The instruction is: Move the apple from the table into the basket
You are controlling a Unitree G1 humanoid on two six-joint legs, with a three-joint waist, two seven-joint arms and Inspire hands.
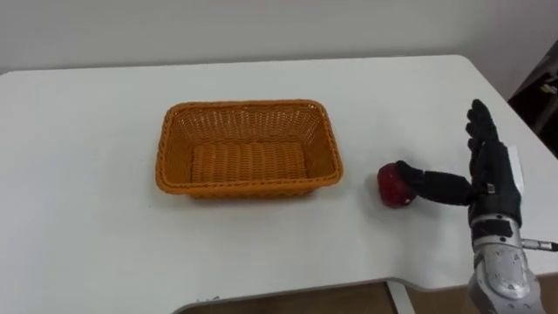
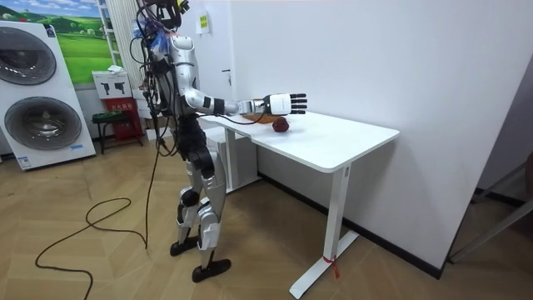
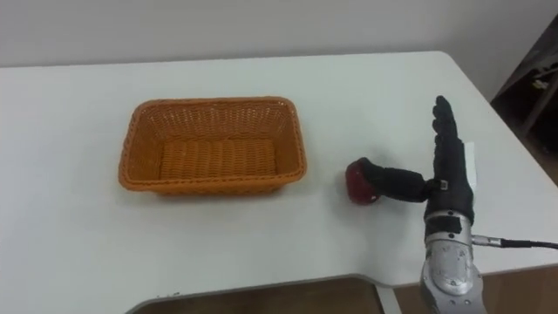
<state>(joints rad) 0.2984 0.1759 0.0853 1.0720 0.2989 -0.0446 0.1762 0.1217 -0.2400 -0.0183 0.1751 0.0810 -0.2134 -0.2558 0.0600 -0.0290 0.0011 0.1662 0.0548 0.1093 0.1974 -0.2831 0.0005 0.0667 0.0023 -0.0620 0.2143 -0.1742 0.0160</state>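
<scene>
A red apple [image 1: 393, 186] [image 3: 358, 183] lies on the white table [image 1: 105, 218], to the right of an empty orange wicker basket [image 1: 248, 146] [image 3: 214, 144]. My right hand [image 1: 490, 170] [image 3: 450, 170] is just right of the apple, open, its fingers straight and pointing away from me. Its thumb [image 1: 432, 183] reaches left and touches the apple's right side. In the room view the right hand [image 2: 285, 103] is stretched out over the table beside the apple [image 2: 281, 125].
The table's front edge runs close below the hand, and its right edge [image 1: 514, 113] is just beyond it. I stand at the table's long front side in the room view. Washing machines [image 2: 37, 100] stand behind me.
</scene>
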